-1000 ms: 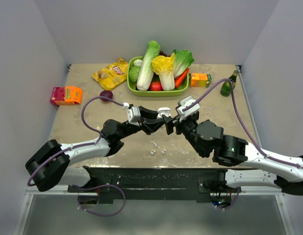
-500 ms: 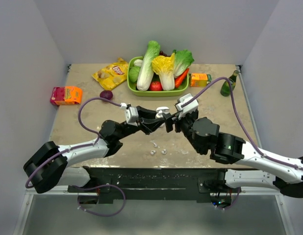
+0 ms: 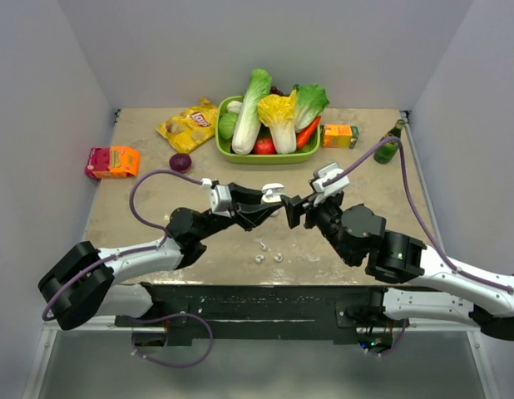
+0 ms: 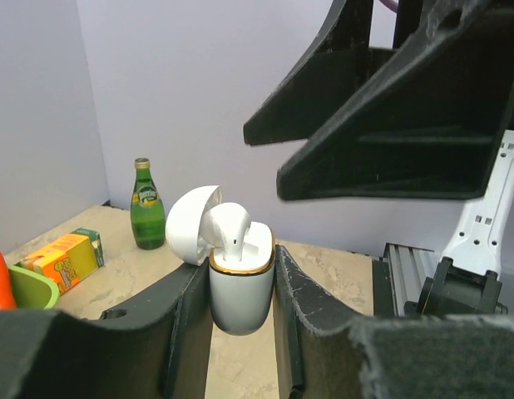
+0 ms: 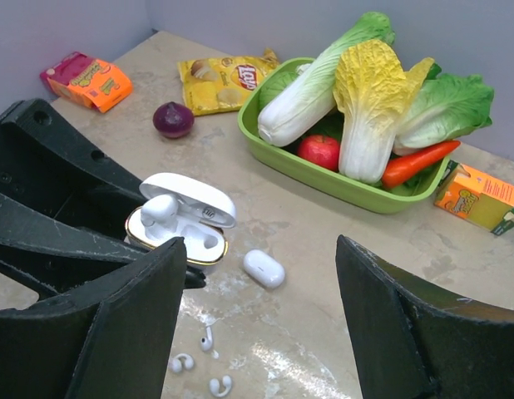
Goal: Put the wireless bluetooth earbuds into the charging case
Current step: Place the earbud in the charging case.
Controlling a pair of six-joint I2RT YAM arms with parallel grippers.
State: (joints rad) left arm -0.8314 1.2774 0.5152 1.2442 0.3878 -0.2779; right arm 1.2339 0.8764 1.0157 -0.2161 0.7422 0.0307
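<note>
At the top view's centre, the left gripper [image 3: 272, 198] clamps a glossy white open-lidded charging case [image 4: 239, 295], one earbud [image 4: 230, 224] seated; the right gripper [image 3: 294, 209] gapes wide; tiny white earbuds [image 5: 209, 339] lie lower in frame.

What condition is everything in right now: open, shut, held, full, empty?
Case: lid open, held by the left gripper.
Bud: seated in the case; second slot empty.
Loose bud: lying on the table, not in the case.
Left gripper: shut on the case.
Right gripper: open, empty.
Bottle: upright, capped.
Basket: filled with vegetables.
</note>
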